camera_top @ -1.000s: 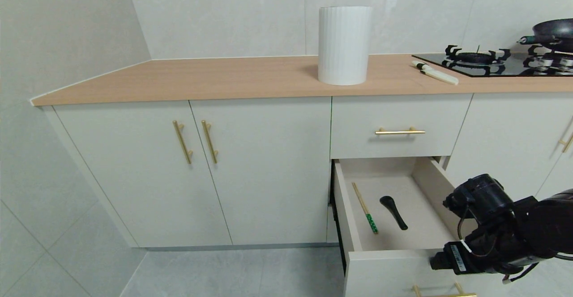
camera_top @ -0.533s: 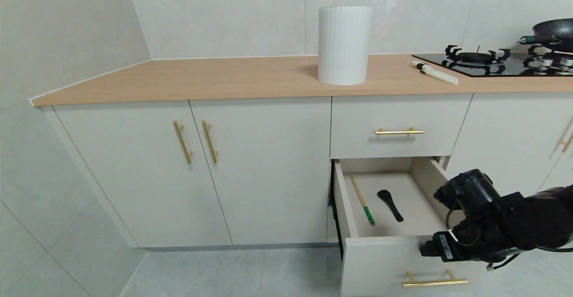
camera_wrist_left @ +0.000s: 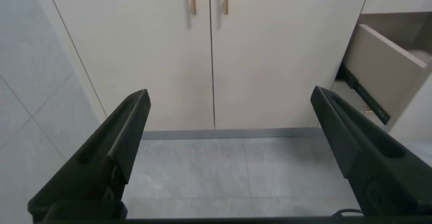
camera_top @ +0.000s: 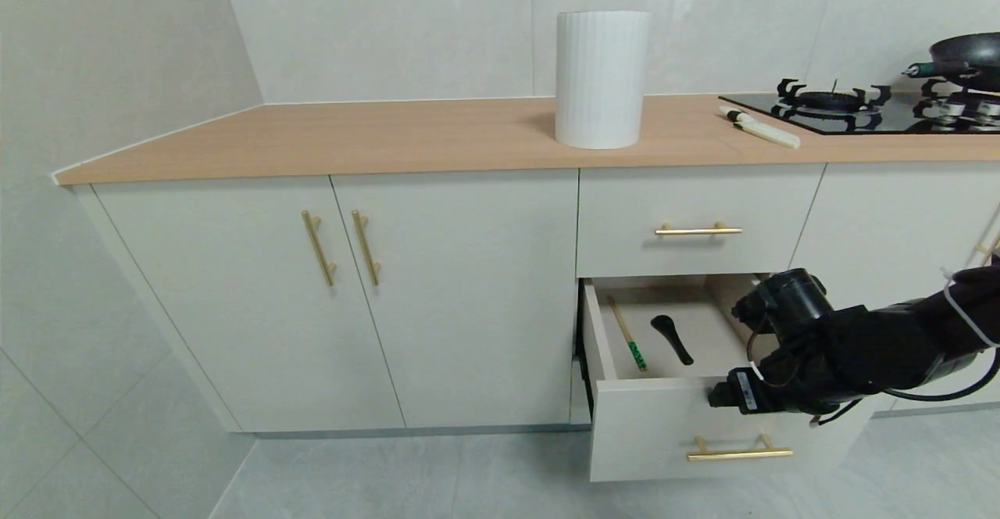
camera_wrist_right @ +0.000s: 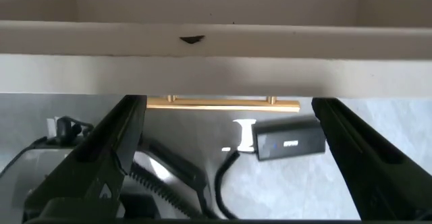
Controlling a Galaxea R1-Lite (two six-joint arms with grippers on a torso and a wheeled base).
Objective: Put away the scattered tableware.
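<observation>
The lower drawer stands partly open, and inside it lie a pair of chopsticks with green ends and a black spoon. My right gripper is against the top of the drawer's white front, above its gold handle. In the right wrist view that gripper is open, its fingers spread wide before the drawer front and handle, with nothing held. My left gripper hangs open and empty, low in front of the cabinet doors.
On the wooden countertop stand a white ribbed canister and a white knife, beside a gas stove with a black pan. The upper drawer is closed. Grey tiled floor lies below the cabinets.
The lower drawer has slid inward toward the cabinet, showing less of its inside. My right gripper moved with it, staying against the drawer front.
</observation>
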